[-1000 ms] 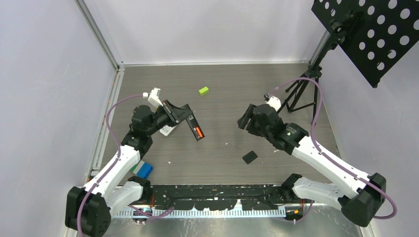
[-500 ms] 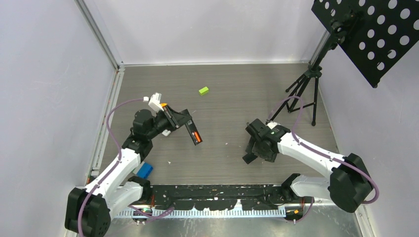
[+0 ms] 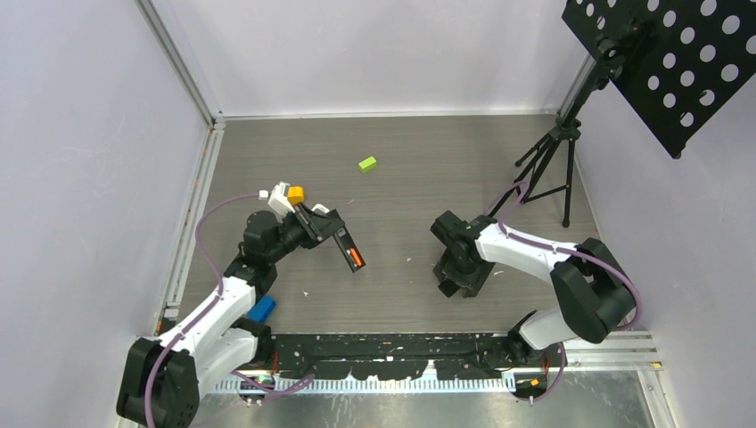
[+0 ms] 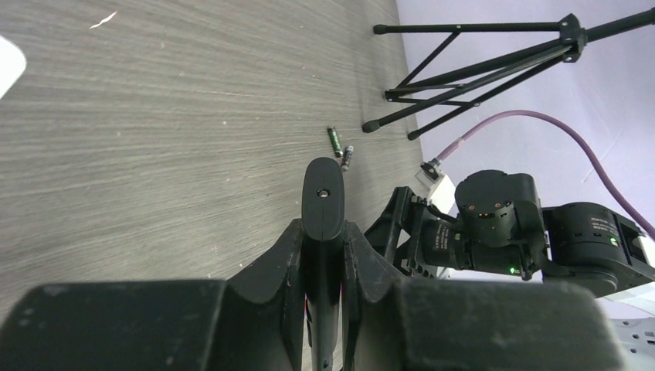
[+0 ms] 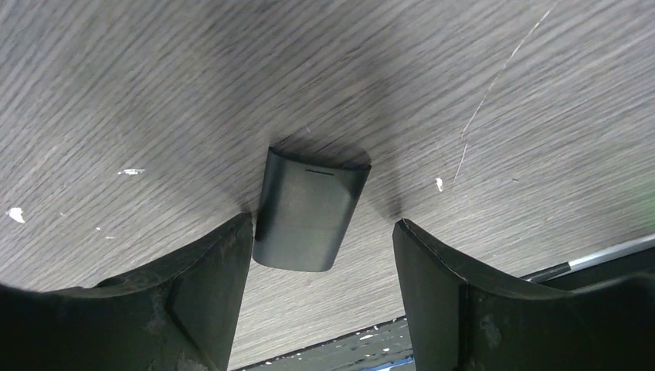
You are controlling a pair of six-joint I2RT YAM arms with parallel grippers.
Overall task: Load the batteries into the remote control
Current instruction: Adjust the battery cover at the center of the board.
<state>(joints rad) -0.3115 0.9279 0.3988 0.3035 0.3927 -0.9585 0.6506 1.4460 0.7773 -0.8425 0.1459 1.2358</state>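
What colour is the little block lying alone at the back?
The little block is lime green, seen best in the top external view.

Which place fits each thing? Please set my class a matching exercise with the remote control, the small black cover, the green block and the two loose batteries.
Things
1. remote control
2. black cover
3. green block
4. loose batteries

Places
A. beside a tripod foot
B. clamped in the shut left gripper
C. on the table, between the fingers of the open right gripper
D. alone on the far part of the table

Pairs: 1-B, 2-C, 3-D, 4-A
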